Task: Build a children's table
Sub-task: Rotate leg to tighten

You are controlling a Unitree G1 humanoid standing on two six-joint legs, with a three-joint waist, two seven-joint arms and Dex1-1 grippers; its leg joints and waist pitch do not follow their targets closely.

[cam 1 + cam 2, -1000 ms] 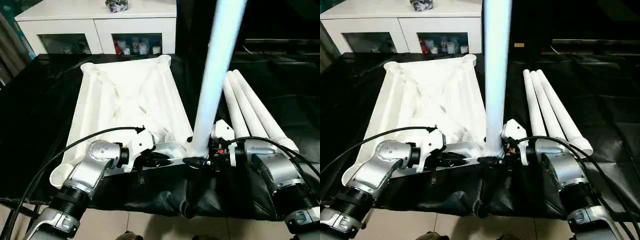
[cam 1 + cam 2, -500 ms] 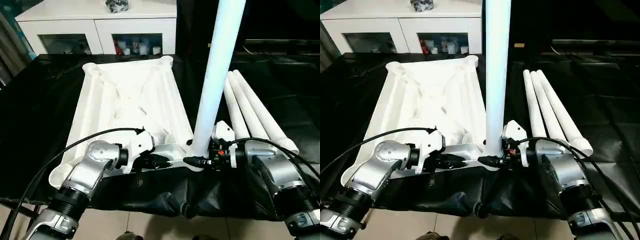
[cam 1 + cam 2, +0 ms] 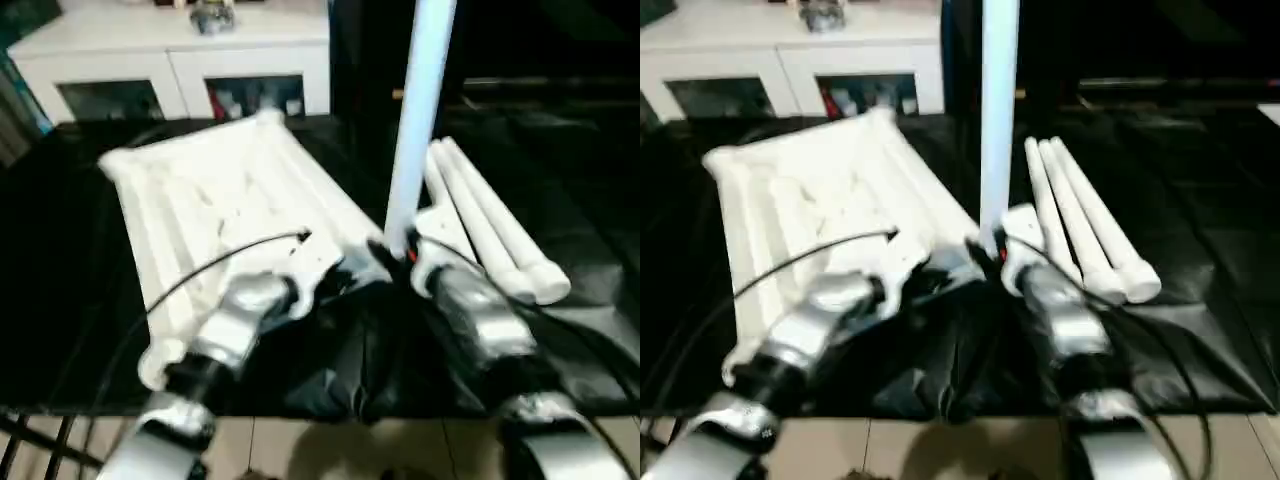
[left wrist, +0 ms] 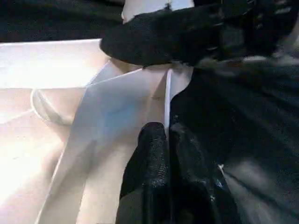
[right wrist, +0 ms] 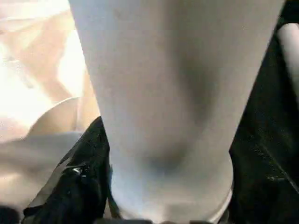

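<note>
The white tabletop (image 3: pixel 215 190) lies underside up on black cloth, its ribs showing. One white leg (image 3: pixel 418 110) stands upright at its near right corner. My right gripper (image 3: pixel 395 250) is shut around the base of that leg; in the right wrist view the leg (image 5: pixel 168 84) sits close between the fingers, with one black finger (image 5: pixel 77 186) against it. My left gripper (image 4: pixel 167 137) is shut, its fingertips resting on the tabletop's near rim (image 4: pixel 121 107) just beside the leg's corner. Three more legs (image 3: pixel 490 225) lie side by side to the right of the tabletop.
A white cabinet (image 3: pixel 170 55) with glass doors stands behind the work. The black cloth (image 3: pixel 60 260) covers the surface and hangs over its near edge down toward the tiled floor (image 3: pixel 300 450).
The whole picture has swung and blurred, so the camera has moved. The leg stays upright at the same corner, with both grippers still at it.
</note>
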